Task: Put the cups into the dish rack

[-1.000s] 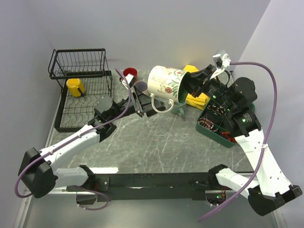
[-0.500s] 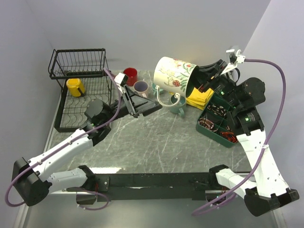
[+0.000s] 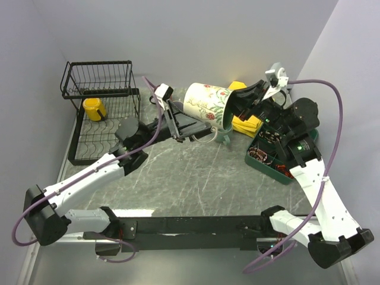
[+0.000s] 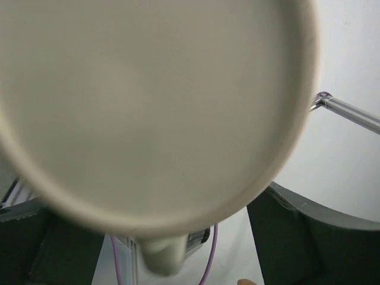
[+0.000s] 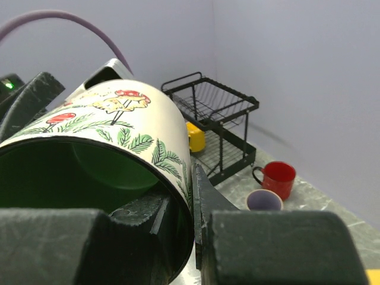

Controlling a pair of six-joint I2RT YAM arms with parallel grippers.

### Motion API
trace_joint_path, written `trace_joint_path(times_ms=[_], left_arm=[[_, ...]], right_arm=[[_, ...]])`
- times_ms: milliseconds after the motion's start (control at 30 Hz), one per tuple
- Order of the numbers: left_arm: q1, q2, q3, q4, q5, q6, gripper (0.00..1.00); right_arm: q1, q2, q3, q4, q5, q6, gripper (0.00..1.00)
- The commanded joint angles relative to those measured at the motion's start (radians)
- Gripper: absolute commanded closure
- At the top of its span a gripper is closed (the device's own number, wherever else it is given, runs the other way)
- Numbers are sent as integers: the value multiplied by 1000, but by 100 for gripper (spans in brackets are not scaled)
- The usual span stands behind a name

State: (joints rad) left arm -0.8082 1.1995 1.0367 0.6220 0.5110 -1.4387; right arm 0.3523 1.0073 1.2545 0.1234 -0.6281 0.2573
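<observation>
1. Grey marbled tabletop [image 3: 196,178] fills the middle. The dish rack [image 3: 98,119] stands at its far left corner with a yellow mug [image 3: 93,109] on the lower tray.
2. The cream mug [image 3: 205,105] is in the air, on its side, handle hanging down. Its long axis runs left to right, with the green mouth toward the right arm and the base toward the left.
3. The right gripper [image 5: 193,237] is pinched on the mug's rim, one finger inside and one outside.
4. The left gripper [image 3: 181,127] stands spread wide, with the base square in front of it. Its fingers [image 4: 303,237] flank the base; contact probably hasn't happened, though the view is too close to be sure.
5. My judgement: this is a handover, as the left arm is nearer the rack.
6. The red mug [image 5: 279,176] and purple-lined mug [image 5: 263,199] sit below the path to the rack, so carry high.
</observation>
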Motion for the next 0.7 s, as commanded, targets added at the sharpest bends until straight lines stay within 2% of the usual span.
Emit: trace_joint_path(times_ms=[0, 200, 367, 567, 667], left_arm=[[-11, 12, 69, 44, 24, -6, 17], [-9, 23, 85, 36, 55, -3, 32], [-13, 49, 100, 19, 78, -3, 35], [-13, 80, 131, 9, 90, 4, 44], [-13, 89, 143, -1, 90, 15, 58]], right_arm=[[5, -32, -7, 188, 11, -55, 100], [4, -33, -20, 206, -12, -53, 100], [5, -35, -24, 196, 2, -88, 100], [7, -38, -44, 194, 2, -156, 100], [7, -45, -49, 186, 5, -176, 100]])
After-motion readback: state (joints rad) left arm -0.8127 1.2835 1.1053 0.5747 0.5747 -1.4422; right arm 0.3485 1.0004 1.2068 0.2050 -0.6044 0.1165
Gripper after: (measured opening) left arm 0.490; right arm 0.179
